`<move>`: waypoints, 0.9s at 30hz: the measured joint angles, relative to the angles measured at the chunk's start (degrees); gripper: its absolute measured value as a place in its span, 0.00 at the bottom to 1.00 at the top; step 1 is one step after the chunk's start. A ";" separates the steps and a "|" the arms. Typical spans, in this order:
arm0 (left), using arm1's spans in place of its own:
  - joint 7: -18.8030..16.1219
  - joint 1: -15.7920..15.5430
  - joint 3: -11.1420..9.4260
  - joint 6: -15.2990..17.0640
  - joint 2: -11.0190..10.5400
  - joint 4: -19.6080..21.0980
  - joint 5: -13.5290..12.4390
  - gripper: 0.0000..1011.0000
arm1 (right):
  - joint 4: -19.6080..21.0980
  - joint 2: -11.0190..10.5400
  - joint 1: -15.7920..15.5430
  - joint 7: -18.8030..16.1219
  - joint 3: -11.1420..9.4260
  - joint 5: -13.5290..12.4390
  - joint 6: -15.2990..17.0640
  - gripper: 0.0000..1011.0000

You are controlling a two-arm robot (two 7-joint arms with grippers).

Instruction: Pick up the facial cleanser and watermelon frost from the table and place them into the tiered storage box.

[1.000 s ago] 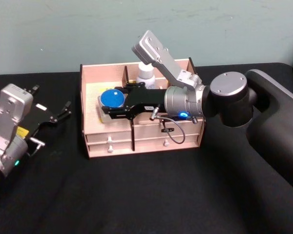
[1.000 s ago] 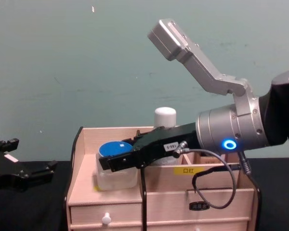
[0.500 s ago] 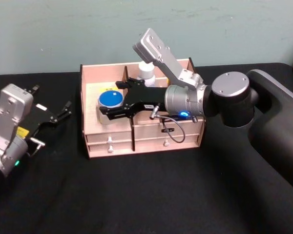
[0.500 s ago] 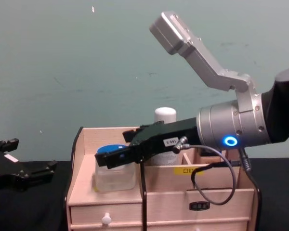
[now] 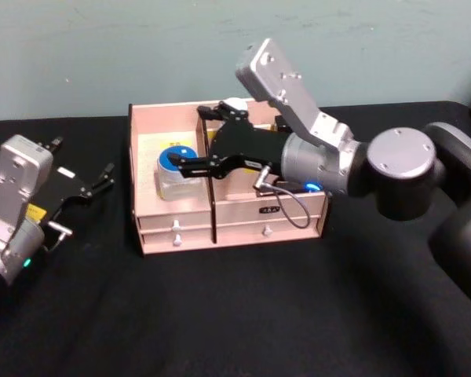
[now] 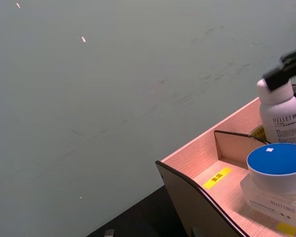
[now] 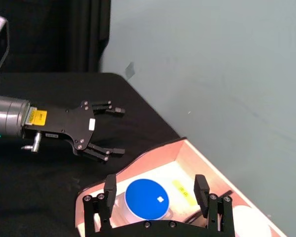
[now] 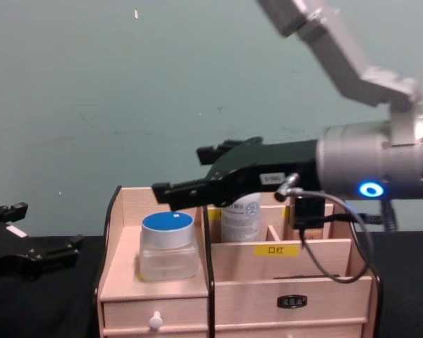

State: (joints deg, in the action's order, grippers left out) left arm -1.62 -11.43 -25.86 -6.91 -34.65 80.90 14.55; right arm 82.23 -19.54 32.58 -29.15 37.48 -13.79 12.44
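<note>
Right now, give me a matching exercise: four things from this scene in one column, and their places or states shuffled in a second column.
1. blue-lidded jar
2. white bottle
3. right claw
4. left claw

A. open, above the jar
B. back compartment of the tiered storage box
C. open, over the black table, left of the box
D. box's front left shelf

Pairs: 1-D, 2-B, 3-A, 4-C

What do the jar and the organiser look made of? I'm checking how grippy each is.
Jar: clear, glossy body, glass or hard plastic, as the wood shows through it; smooth blue lid, likely plastic. Organiser: pale, matte wood board, likely plywood, going by the faint grain and dark cut edges.
</note>
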 joint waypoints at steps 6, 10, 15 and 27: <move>0.00 0.00 0.00 0.00 0.00 0.00 0.00 1.00 | 6.54 -2.29 -4.43 2.77 -2.69 0.43 0.00 0.99; 0.00 0.00 0.00 0.00 0.00 0.00 0.00 1.00 | 11.14 -4.02 -8.08 5.14 -5.31 0.68 0.22 0.99; 0.00 0.00 0.00 0.00 0.00 0.00 0.00 1.00 | 15.15 -5.56 -11.92 8.44 -8.69 1.21 0.60 0.99; 0.00 0.00 0.00 0.00 0.00 0.00 0.00 1.00 | 18.71 -7.53 -20.65 17.40 -18.32 2.86 0.42 0.99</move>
State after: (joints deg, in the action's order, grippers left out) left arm -1.62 -11.43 -25.86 -6.91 -34.65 80.90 14.55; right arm 100.95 -27.07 11.93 -11.75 19.17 -10.93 12.86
